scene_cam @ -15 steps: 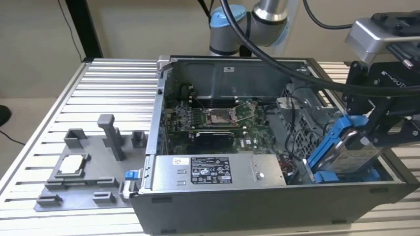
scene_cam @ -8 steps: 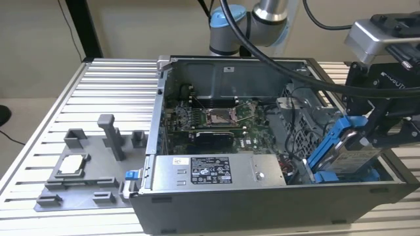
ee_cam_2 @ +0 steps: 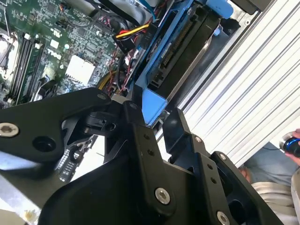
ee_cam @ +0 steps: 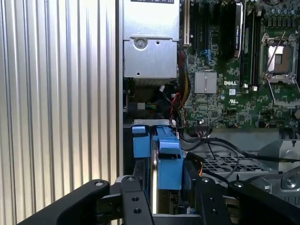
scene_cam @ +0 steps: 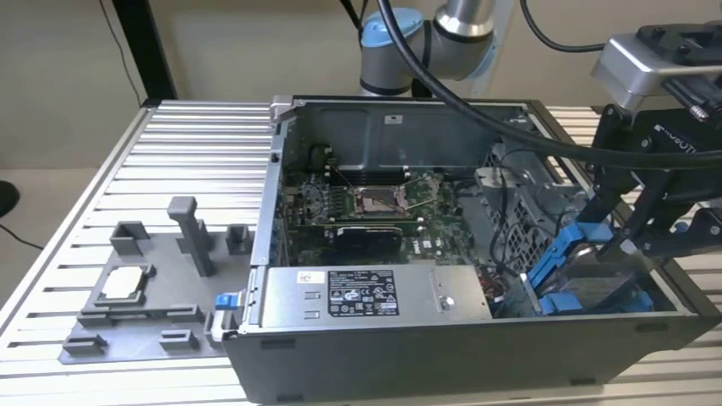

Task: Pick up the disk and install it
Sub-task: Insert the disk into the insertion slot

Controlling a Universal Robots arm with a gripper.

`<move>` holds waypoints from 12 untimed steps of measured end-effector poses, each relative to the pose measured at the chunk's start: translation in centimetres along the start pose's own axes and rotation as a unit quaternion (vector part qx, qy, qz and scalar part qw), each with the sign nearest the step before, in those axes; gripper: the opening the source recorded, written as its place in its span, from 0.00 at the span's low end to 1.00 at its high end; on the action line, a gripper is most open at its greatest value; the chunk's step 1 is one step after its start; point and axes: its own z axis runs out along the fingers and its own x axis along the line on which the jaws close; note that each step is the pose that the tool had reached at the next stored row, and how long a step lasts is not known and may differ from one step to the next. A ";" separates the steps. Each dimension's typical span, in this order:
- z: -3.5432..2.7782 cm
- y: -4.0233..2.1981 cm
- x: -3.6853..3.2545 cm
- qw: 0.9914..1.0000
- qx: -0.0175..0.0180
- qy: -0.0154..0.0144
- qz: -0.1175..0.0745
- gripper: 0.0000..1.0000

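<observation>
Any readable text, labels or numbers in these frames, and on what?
Black label on the grey metal box: print too small to read.
White sticker beside it: too small.
Motherboard markings, first wrist view: too blurred to read.
Nothing can be quoted reliably.

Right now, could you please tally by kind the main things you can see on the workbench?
computer case: 1
disk: 1
power supply box: 1
fixture tray: 1
processor chip: 1
Total: 5
</observation>
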 end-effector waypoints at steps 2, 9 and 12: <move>0.02 0.00 0.00 1.000 0.000 0.000 0.000 0.00; 0.03 0.00 0.00 1.000 0.000 0.000 0.000 0.00; 0.02 0.07 -0.02 1.000 0.000 0.000 0.000 0.00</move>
